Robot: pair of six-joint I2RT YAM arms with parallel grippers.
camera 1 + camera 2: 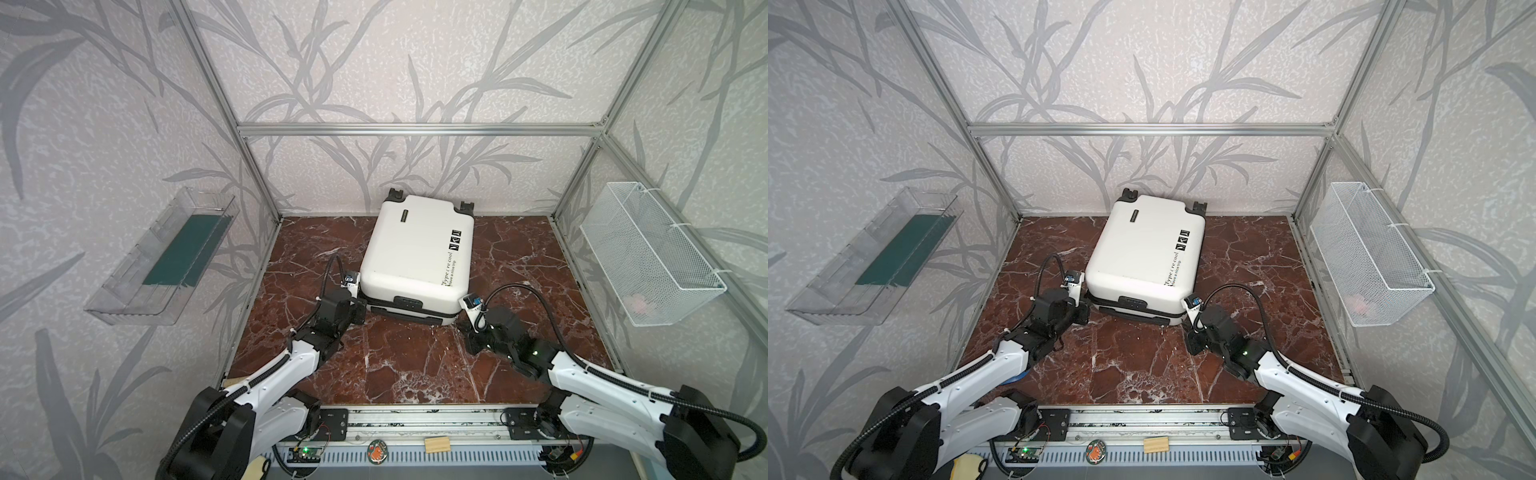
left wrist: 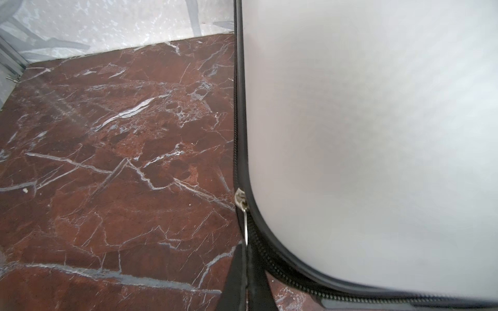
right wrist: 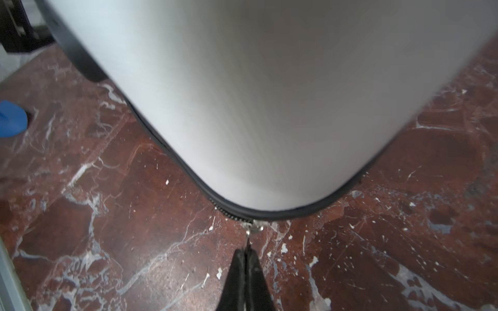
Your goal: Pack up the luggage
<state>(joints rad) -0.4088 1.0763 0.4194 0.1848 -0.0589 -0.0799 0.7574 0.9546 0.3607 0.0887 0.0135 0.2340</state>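
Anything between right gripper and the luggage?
Just the zipper pull: the shut right gripper pinches it at the corner seam of the luggage. Seen in the right wrist view.

White luggage (image 1: pixel 415 253) with black lettering and seam (silver zipper pull (image 2: pixel 240 198)) — dark red, white-veined marble table (image 1: pixel 299 249); pale walls (image 1: pixel 374 62) patterned with grey leaves.

The left arm (image 1: pixel 286 365) and right arm (image 1: pixel 590 374) reach forward and low, wrists angled inward. The left gripper (image 2: pixel 245 251) pinches a zip pull (image 2: pixel 244 215), jaws closed. The right gripper (image 3: pixel 246 252) pinches a second pull (image 3: pixel 252 228).
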